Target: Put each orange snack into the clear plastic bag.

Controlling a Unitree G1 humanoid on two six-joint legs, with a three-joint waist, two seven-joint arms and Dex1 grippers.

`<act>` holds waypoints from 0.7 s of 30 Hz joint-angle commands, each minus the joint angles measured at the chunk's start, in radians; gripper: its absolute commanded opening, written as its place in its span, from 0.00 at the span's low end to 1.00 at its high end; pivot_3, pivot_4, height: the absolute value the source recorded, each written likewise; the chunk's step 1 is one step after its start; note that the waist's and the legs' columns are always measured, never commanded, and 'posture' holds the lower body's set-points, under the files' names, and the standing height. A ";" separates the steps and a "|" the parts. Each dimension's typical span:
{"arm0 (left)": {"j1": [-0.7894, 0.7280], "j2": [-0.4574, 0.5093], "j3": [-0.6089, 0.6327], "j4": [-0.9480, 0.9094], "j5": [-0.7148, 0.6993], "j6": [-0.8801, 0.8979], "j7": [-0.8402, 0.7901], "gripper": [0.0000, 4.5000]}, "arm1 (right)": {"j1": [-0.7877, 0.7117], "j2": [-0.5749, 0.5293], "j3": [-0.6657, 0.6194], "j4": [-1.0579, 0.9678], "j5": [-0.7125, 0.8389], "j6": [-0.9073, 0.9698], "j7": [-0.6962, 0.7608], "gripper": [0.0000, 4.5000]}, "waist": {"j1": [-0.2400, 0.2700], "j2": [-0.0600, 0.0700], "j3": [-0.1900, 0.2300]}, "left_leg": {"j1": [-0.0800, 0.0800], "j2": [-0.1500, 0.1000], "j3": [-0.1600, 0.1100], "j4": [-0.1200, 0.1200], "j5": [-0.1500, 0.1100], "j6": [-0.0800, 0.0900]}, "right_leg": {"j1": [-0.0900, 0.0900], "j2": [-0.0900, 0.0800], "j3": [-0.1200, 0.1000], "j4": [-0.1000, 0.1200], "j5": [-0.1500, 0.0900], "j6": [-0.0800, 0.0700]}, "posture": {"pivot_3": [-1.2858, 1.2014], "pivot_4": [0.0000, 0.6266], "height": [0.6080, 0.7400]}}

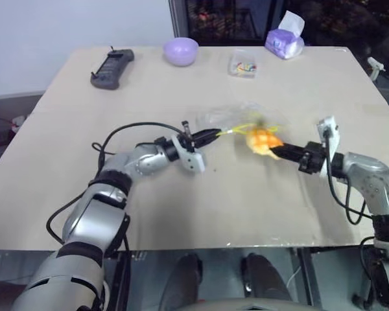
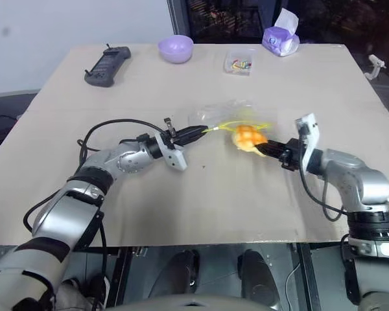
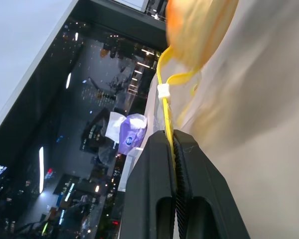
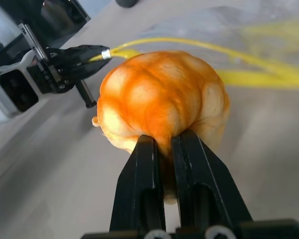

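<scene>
The orange snack [image 4: 162,99], a round domed bun, is pinched at its edge by my right gripper [image 4: 169,142], which is shut on it and holds it just above the table [image 1: 181,207]. The clear plastic bag [image 1: 236,118] lies crinkled on the table right behind the snack [image 1: 262,140]. My left gripper [image 3: 172,139] is shut on the yellow seal strip [image 3: 164,107] at the bag's edge, lifting it. In the eye views the left gripper [image 1: 211,135] sits left of the snack and the right gripper [image 1: 273,150] comes in from the right.
At the far side of the table stand a lilac bowl [image 1: 181,50], a black handset [image 1: 112,68], a small clear box with coloured bits [image 1: 242,65] and a purple tissue pack [image 1: 284,40]. The table's near edge runs below both arms.
</scene>
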 commanded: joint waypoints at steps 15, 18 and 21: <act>-0.021 0.003 -0.051 -0.024 0.011 -0.053 0.059 0.00 | -0.079 0.019 -0.019 0.104 -0.071 -0.033 -0.098 0.01 | -0.006 0.000 0.000 | 0.000 0.000 0.000 0.000 0.000 0.000 | 0.000 0.000 0.000 0.000 0.000 0.000 | 0.52 0.24 1.00; -0.021 0.002 -0.055 -0.022 0.009 -0.058 0.054 0.00 | -0.050 0.019 -0.019 0.030 -0.013 -0.016 -0.025 0.01 | -0.004 0.000 0.000 | 0.000 0.000 0.000 0.000 0.000 0.000 | 0.000 0.000 0.000 0.001 0.000 0.000 | 0.52 0.24 1.00; -0.022 0.004 -0.057 -0.021 0.008 -0.060 0.055 0.00 | -0.078 0.042 -0.033 0.111 -0.069 -0.031 -0.118 0.01 | -0.005 0.000 0.000 | 0.000 0.000 0.000 0.000 0.000 0.000 | 0.000 0.000 0.000 0.000 0.000 0.000 | 0.52 0.24 1.00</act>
